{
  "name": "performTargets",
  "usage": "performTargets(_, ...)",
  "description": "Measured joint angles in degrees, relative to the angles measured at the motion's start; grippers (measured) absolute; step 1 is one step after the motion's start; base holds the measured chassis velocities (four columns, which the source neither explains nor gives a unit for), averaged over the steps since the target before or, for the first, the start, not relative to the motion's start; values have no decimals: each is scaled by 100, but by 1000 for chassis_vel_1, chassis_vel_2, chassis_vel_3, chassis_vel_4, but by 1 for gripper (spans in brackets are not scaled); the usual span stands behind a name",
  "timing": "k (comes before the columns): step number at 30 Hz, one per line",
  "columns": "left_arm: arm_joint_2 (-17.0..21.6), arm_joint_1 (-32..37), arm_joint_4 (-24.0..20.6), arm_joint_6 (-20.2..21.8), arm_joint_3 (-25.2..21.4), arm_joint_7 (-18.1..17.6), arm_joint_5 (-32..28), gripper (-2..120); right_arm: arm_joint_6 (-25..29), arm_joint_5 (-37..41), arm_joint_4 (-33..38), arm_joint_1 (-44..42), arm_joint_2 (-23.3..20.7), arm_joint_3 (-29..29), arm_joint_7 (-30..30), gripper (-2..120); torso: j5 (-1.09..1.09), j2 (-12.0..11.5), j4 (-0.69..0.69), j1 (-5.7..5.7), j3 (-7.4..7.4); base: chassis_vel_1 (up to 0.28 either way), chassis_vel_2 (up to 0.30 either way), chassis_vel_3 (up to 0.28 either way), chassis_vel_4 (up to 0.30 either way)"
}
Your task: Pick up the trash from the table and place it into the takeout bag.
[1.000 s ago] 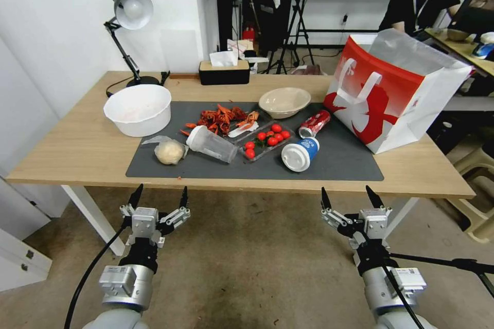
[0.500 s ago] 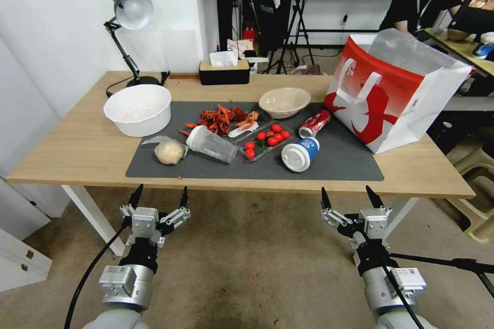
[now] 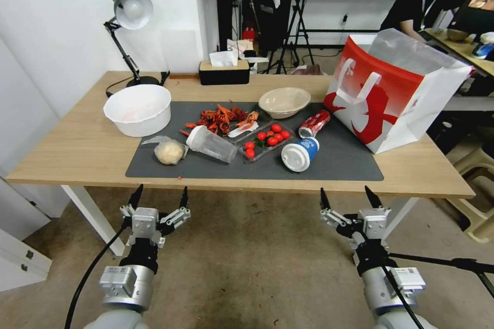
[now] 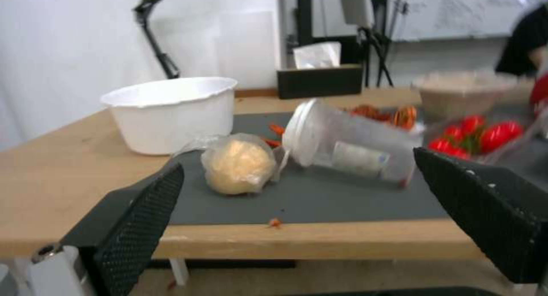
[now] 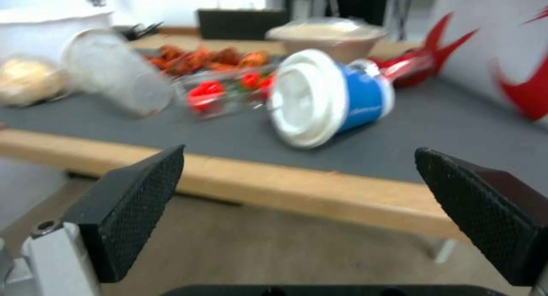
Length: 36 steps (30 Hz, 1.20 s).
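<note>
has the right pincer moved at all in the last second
Barely. The right pincer has crept a touch toward the robot's left, judged against the table edge above it, and stays open below that edge.

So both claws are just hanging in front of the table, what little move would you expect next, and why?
Probably the right gripper reaches forward toward the blue-white paper cup. Both grippers hang open and empty before the table, the left gripper too. The cup lies on its side near the front edge, almost straight ahead of the right gripper, on the same side as the takeout bag.

Left end effector and right end effector, both low, fingers spread.
</note>
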Motion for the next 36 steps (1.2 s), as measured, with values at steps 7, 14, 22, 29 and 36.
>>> performTargets(7,-187,310,-210,-113,489,-217,148,100,-94,85,36,-30,-34,10,-72,100,-1,0,-2,0,0,0,0,0,0)
performTargets(14,-188,352,-201,-112,484,-157,147,100,-78,83,18,-33,-57,37,-28,100,-1,0,-2,0,0,0,0,0,0)
performTargets(22,-189,343,-193,-129,428,-104,140,100,-72,77,7,-10,-75,51,27,100,-1,0,-2,0,0,0,0,0,0)
performTargets(29,-189,275,-126,-213,328,75,72,100,-69,93,-60,36,-94,62,57,100,-1,0,-2,0,0,0,0,0,0)
performTargets(36,-205,153,-13,-222,151,181,-21,100,-5,730,-157,363,-139,-8,533,100,-1,0,-2,-1,0,0,0,0,0)
